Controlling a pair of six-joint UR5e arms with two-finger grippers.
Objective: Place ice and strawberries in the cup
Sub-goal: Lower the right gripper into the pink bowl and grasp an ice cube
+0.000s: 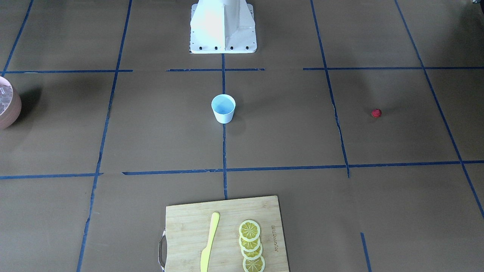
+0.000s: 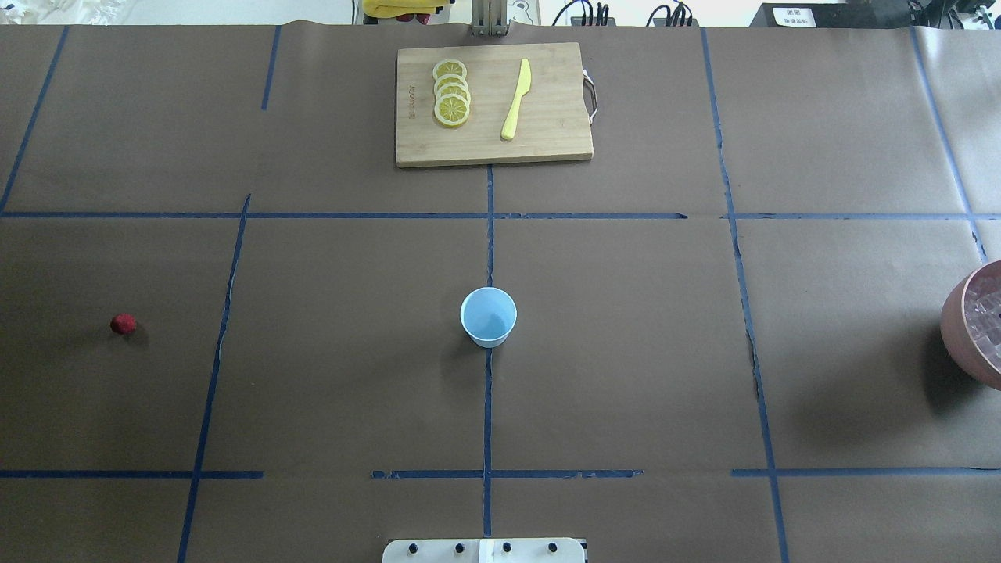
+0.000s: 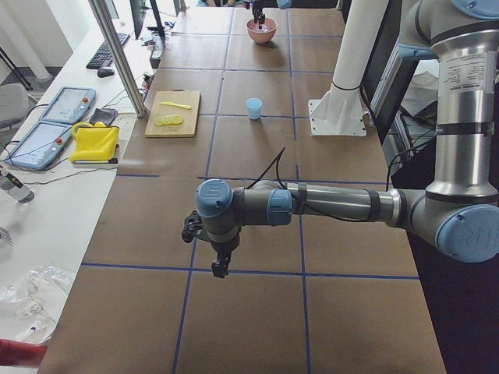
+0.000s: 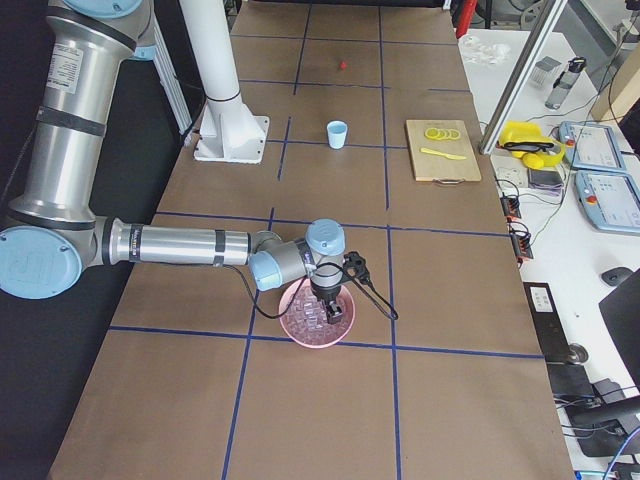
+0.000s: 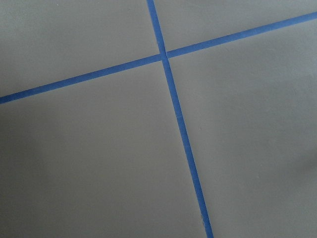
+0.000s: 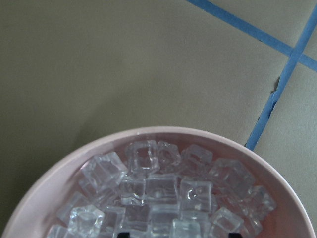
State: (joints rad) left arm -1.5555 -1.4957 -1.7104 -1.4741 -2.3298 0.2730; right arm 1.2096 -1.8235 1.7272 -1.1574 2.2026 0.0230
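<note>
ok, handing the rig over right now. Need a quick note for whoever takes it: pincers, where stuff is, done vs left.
Left pincer: low over a tape cross on the bare table; can't tell if it is open or shut.
Right pincer: down over the bowl of ice; open or shut also unclear.
Cup: upright at table centre, looks empty.
Strawberry: alone on the robot's left side, no pincer at it.
Done: nothing in the cup yet.
Left: ice into the cup, then the strawberry.
</note>
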